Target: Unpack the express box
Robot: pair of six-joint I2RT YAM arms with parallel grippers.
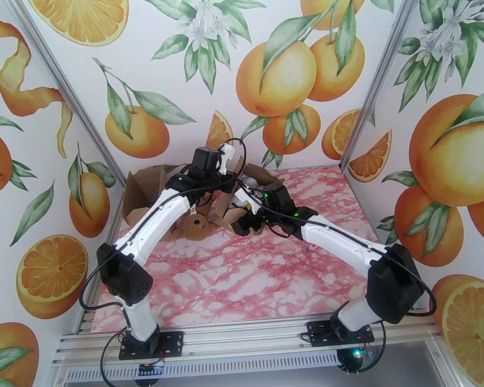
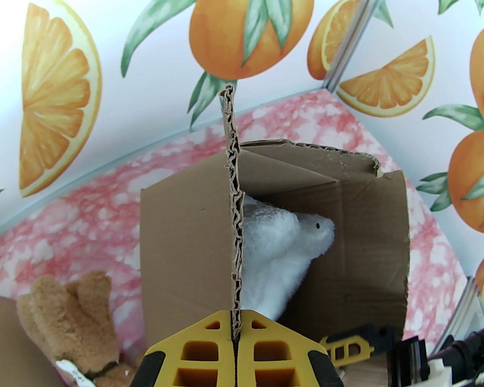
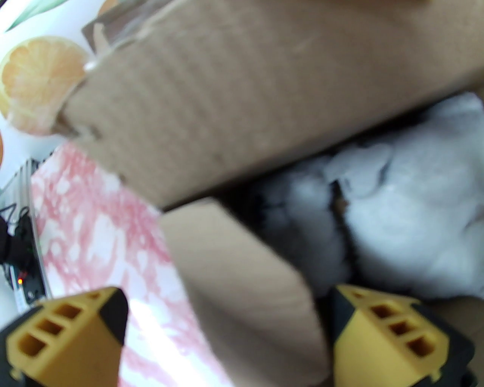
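My left tool (image 2: 234, 336) is pressed together on the edge of a box flap (image 2: 232, 189) and pinches it. The box (image 2: 370, 242) sits at the far side of the tabletop (image 1: 248, 279). A white fluffy toy (image 2: 280, 245) is inside it. My right tool (image 3: 227, 298) is spread wide at the box mouth, one finger inside and one outside. The toy lies just ahead of it, deeper in the box, so I think the right arm should reach in. A brown teddy (image 2: 72, 317) is already out.
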